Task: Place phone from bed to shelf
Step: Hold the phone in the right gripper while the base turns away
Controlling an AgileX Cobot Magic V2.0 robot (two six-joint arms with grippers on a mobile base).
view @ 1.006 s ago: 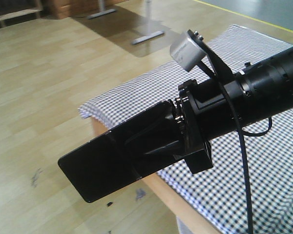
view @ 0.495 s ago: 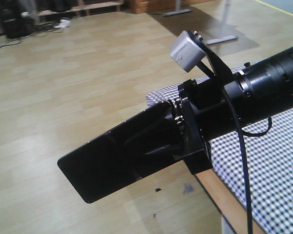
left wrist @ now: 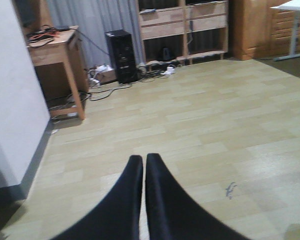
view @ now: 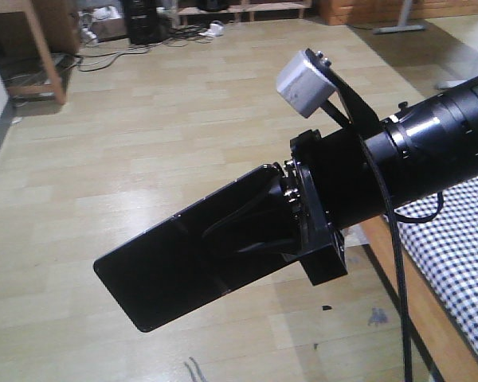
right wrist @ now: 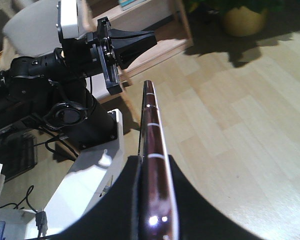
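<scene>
The phone (view: 167,274), a glossy black slab, sticks out over the wooden floor, and my right gripper (view: 251,231) is shut on its near end. In the right wrist view the phone (right wrist: 151,120) shows edge-on with a pinkish rim, clamped in the right gripper (right wrist: 153,162). My left gripper (left wrist: 143,159) is shut with nothing in it, and it also shows from the right wrist, the left gripper (right wrist: 151,36). The bed (view: 462,255), in checked fabric, lies at the lower right edge. The shelf (left wrist: 182,27), a wooden shelving unit, stands at the far wall.
A small brown table (left wrist: 57,42) stands at the left by a white wall (left wrist: 15,100). A black computer tower (left wrist: 121,55) and loose cables (left wrist: 102,82) sit on the floor by the shelving. The robot's white base (right wrist: 90,180) is below the left arm.
The front view has swung left: the bed has slid to the right edge and more floor and far wall show. The phone stays gripped in the same place in the frame.
</scene>
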